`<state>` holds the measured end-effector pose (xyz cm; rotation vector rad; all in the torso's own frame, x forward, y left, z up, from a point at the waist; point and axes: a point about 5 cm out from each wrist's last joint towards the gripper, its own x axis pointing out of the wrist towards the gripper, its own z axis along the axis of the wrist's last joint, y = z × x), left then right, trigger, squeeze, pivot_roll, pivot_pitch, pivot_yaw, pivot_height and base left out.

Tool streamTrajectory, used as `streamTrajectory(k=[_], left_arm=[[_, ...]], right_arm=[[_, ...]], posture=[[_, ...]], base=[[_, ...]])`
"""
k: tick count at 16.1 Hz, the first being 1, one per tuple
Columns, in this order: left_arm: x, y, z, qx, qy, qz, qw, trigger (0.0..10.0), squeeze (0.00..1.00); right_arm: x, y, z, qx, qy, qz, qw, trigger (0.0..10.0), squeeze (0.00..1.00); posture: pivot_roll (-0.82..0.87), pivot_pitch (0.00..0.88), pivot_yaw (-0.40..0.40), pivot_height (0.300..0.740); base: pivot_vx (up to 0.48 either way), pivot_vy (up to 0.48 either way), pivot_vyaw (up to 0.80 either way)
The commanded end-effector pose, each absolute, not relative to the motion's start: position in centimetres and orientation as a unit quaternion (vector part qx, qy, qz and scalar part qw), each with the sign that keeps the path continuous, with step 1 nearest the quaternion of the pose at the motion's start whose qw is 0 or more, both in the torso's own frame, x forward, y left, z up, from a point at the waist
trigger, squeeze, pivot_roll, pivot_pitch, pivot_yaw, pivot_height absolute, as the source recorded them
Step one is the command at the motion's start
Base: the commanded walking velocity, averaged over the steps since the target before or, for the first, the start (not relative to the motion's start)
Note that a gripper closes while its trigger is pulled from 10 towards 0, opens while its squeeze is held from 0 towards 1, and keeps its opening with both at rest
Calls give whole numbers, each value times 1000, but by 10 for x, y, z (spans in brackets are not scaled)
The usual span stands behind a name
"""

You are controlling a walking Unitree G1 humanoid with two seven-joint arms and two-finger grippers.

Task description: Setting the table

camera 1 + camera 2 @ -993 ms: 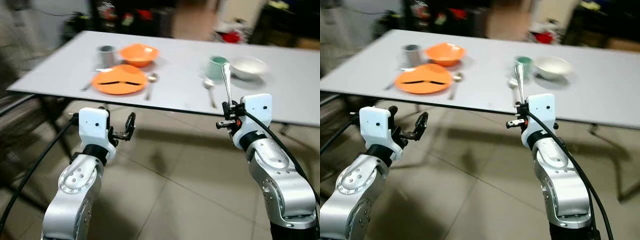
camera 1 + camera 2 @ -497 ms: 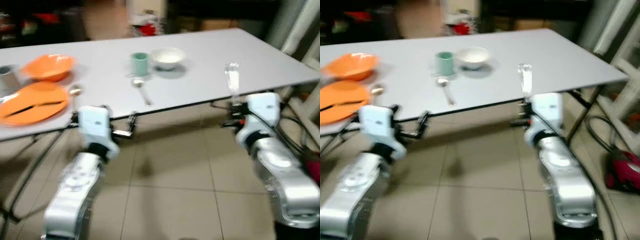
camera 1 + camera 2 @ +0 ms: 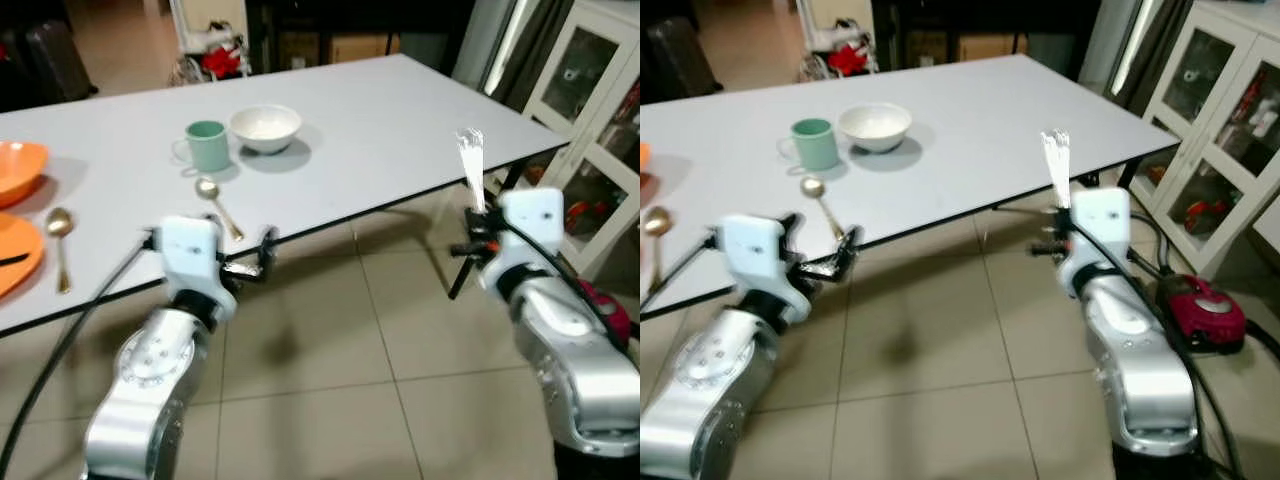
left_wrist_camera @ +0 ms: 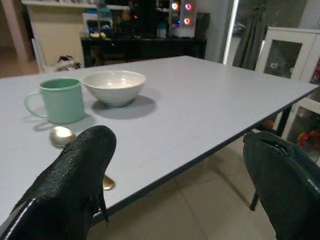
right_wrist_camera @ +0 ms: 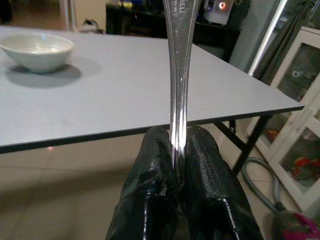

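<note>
- Your right gripper (image 5: 177,150) sits in front of the table (image 3: 380,120) near its right corner, above edge height, fingers (image 5: 150,170) pinched together on the handle of a fork (image 3: 1055,165).
- The fork stands upright out of that gripper, handle end up, sticking above the table edge in the head views.
- Your left gripper (image 3: 262,262) is held just in front of the near table edge, pointing forward; fingers (image 4: 75,185) spread wide apart with nothing between them.
- Both arms are raised in front of the body, over the tiled floor (image 3: 320,380).
- On the table: a green mug (image 3: 206,146) with its handle to the left, and a white bowl (image 3: 265,127) just beside it on the right, close but not touching as far as you can tell.
- A spoon (image 3: 215,205) lies in front of the mug, bowl end near the mug, handle running toward the near edge.
- At the left edge, part of an orange bowl (image 3: 15,170) and an orange plate (image 3: 15,262), with a second spoon (image 3: 60,245) lying beside the plate.
- You can see into the white bowl: looks empty. Mug contents cannot be told.
- To the right of the table stands a white cabinet with glass doors (image 3: 590,110); a red object (image 3: 1202,305) lies on the floor by your right arm.
</note>
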<state>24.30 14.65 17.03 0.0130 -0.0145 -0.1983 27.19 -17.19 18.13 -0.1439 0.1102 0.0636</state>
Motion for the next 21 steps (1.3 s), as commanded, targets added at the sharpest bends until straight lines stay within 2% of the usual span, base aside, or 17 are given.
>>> streamTrajectory(k=[1,12,16,21], left_arm=[[239,159,174,19,-11,-71,997,10000,0],[242,155,176,19,-10,-77,997,10000,0],[243,152,175,16,-10,-82,996,10000,0],[242,152,173,21,-7,-82,996,10000,0]], right_arm=[[275,-157,184,-73,47,75,993,10000,0],[278,-164,174,-78,69,70,992,10000,0],[278,-168,174,-78,70,60,993,10000,0],[283,-167,174,-83,68,66,992,10000,0]], posture=[[-75,0,-43,740],[-83,0,-17,740],[-90,0,-15,740],[-75,0,-18,740]], base=[[262,0,0],[293,0,0],[339,0,-673],[340,0,0]])
